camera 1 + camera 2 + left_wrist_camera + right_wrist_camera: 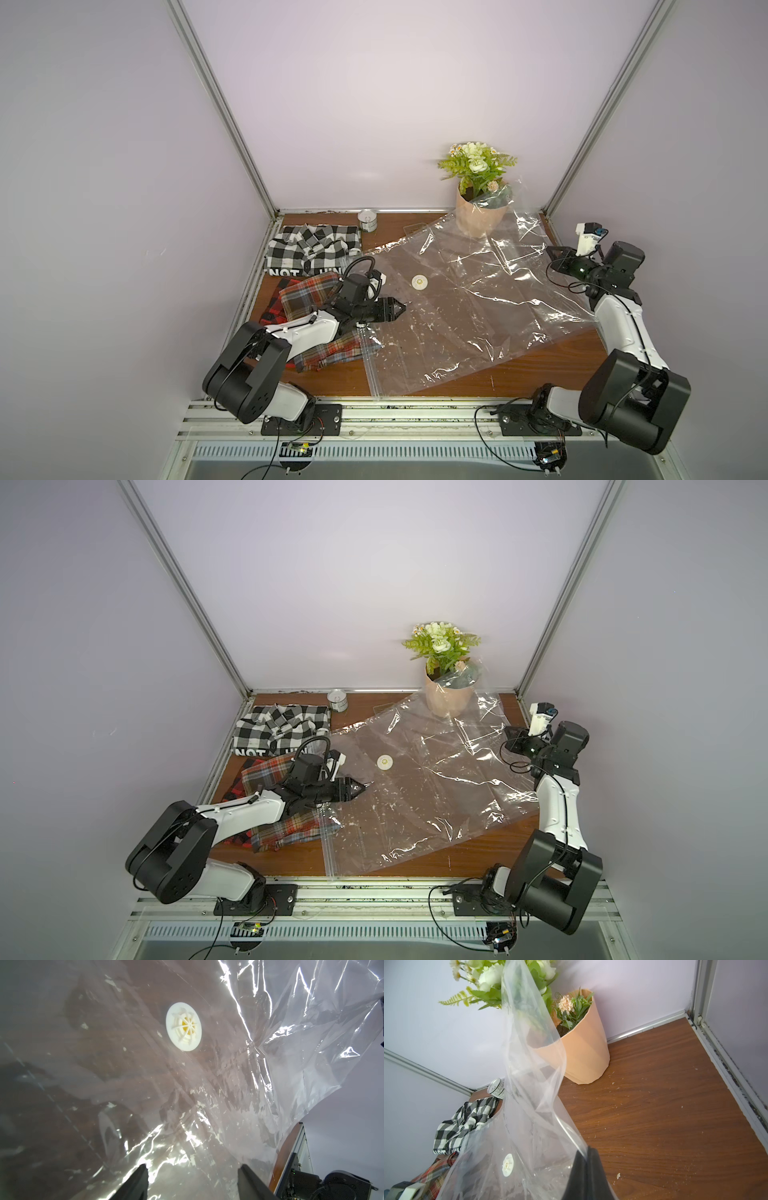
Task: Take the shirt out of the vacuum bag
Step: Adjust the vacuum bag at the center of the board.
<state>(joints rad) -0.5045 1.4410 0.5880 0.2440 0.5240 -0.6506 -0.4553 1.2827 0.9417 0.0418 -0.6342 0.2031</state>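
The vacuum bag (465, 316) is a big clear crinkly sheet spread over the table, with its round white valve (419, 282) to the left of its middle. My right gripper (555, 253) is shut on the bag's far right edge and holds it up off the table; in the right wrist view the film runs up from the closed fingertips (586, 1150). My left gripper (401, 309) stands open at the bag's left side with only film (193, 1165) between its fingers. A red plaid shirt (307, 297) lies crumpled left of the bag, under the left arm.
A folded black-and-white checked shirt (309, 249) lies at the back left. A small tin can (368, 219) stands by the back wall. A tan flower pot (480, 212) stands at the back right, with bag film draped against it. Wooden table (540, 365), walled on three sides.
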